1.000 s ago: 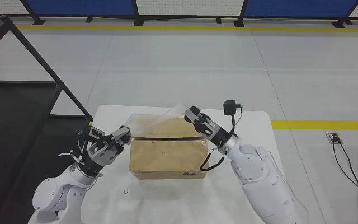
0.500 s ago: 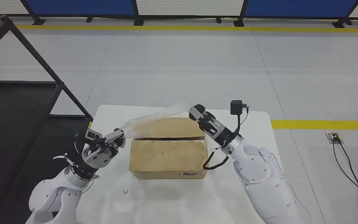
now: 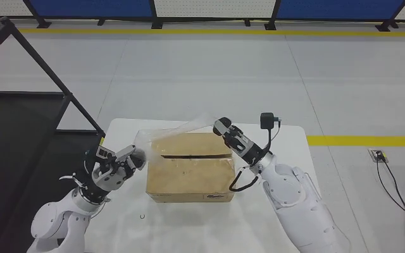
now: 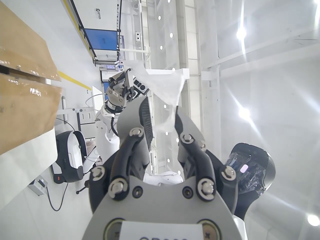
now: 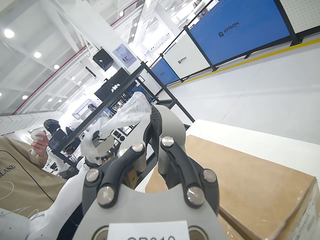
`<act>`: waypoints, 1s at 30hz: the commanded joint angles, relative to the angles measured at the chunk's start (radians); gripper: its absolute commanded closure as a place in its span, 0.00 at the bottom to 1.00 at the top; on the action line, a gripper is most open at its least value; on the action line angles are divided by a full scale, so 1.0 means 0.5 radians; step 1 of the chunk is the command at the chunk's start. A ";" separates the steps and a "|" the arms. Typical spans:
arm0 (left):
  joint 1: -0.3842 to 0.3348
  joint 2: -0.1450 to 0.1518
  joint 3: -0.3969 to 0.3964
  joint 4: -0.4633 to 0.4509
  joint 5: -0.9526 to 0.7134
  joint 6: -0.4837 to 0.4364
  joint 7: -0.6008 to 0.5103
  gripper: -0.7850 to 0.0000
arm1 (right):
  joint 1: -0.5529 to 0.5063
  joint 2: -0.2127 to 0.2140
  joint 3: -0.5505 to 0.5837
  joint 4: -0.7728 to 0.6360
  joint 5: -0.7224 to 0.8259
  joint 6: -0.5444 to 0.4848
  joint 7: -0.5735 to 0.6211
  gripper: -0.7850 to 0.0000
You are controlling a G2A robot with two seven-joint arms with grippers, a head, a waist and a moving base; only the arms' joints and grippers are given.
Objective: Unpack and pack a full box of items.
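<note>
- the clear plastic film [image 3: 177,131] that sagged over the box [image 3: 190,174] a second ago now hangs loose above it, off the cardboard;
- your left hand [image 3: 134,155] has drawn back past the box's end, opening to release one bunched end of the film; your right hand [image 3: 221,125] is pinched tight on the other end, over the far corner;
- the box sits mid-worktop [image 3: 190,221], flaps down, seam bared; the wrapping looks nearly off, so the flaps likely come next.

Pale floor [image 3: 209,69] surrounds the white bench [image 3: 190,221]. Beyond the bench a yellow line [image 3: 209,30] fronts blue and white partition panels [image 3: 88,7]; beside it stands a black frame [image 3: 38,63].
</note>
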State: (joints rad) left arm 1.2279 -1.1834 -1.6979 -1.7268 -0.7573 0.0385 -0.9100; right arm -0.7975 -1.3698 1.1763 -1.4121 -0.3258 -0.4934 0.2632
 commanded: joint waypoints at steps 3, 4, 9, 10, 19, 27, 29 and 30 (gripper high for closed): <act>0.007 0.006 -0.001 -0.008 0.001 -0.002 0.021 0.03 | 0.017 -0.002 -0.002 0.001 0.003 0.019 0.009 1.00; 0.009 0.007 -0.002 -0.008 -0.002 -0.003 0.025 0.03 | 0.021 -0.002 0.000 -0.001 0.004 0.026 0.007 1.00; 0.026 0.014 -0.009 -0.010 0.000 -0.014 0.038 0.03 | 0.035 -0.002 0.012 -0.020 -0.003 0.072 0.003 1.00; 0.029 0.016 -0.010 -0.009 -0.005 -0.016 0.039 0.02 | 0.036 -0.002 0.013 -0.025 -0.005 0.080 0.004 1.00; 0.069 0.030 -0.056 0.006 -0.003 -0.048 0.074 0.02 | 0.051 0.000 0.039 -0.066 -0.009 0.144 0.018 1.00; 0.154 0.048 -0.119 -0.037 0.133 -0.038 0.183 0.00 | 0.052 -0.002 0.024 -0.143 -0.056 0.179 0.014 1.00; 0.177 0.055 -0.118 -0.078 0.271 -0.020 0.256 0.00 | 0.061 -0.004 0.011 -0.164 -0.072 0.183 0.010 1.00; 0.189 0.058 -0.114 -0.107 0.360 -0.011 0.300 0.00 | 0.065 -0.006 0.004 -0.175 -0.080 0.187 0.008 1.00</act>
State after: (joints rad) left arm 1.3150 -1.1565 -1.7576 -1.7627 -0.6398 0.0268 -0.7899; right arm -0.7675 -1.3719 1.1822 -1.4934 -0.3614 -0.4014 0.2689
